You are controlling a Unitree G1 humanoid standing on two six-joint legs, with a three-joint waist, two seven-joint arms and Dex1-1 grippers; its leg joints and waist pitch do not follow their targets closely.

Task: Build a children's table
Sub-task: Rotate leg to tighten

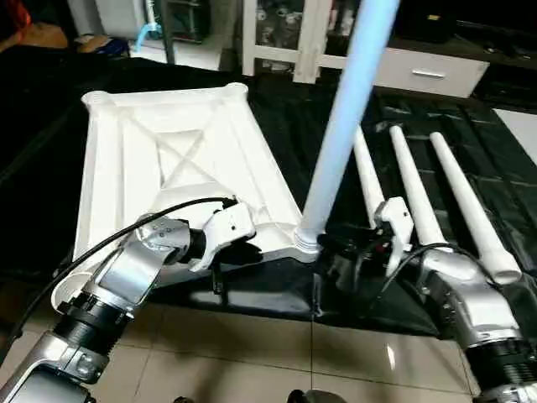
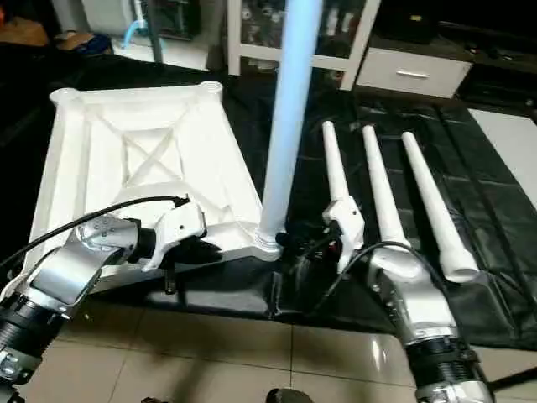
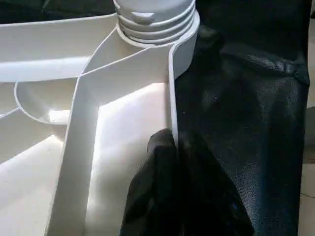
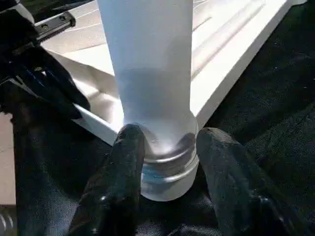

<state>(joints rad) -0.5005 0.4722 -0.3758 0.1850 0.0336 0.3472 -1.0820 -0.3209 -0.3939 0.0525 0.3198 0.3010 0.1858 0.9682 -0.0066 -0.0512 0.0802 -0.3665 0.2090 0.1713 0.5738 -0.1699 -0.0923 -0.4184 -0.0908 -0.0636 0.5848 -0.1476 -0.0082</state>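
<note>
Silver forearms fill the lower frame. At lower left, the left gripper (image 1: 220, 262) is pinched onto the near rim of the table top (image 1: 180, 151), which lies ribs-up on a black sheet (image 1: 277, 109). At centre, an upright leg (image 1: 340, 134) stands in the near corner socket; the right gripper (image 4: 165, 162) has its fingers spread around its base. Three loose legs (image 1: 466, 206) lie at right.

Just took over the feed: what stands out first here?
One white leg stands upright in the near corner socket of the upside-down table top, with the right gripper straddling its base. The left gripper is shut on the top's edge wall beside it. Three more legs lie on the black sheet.
</note>
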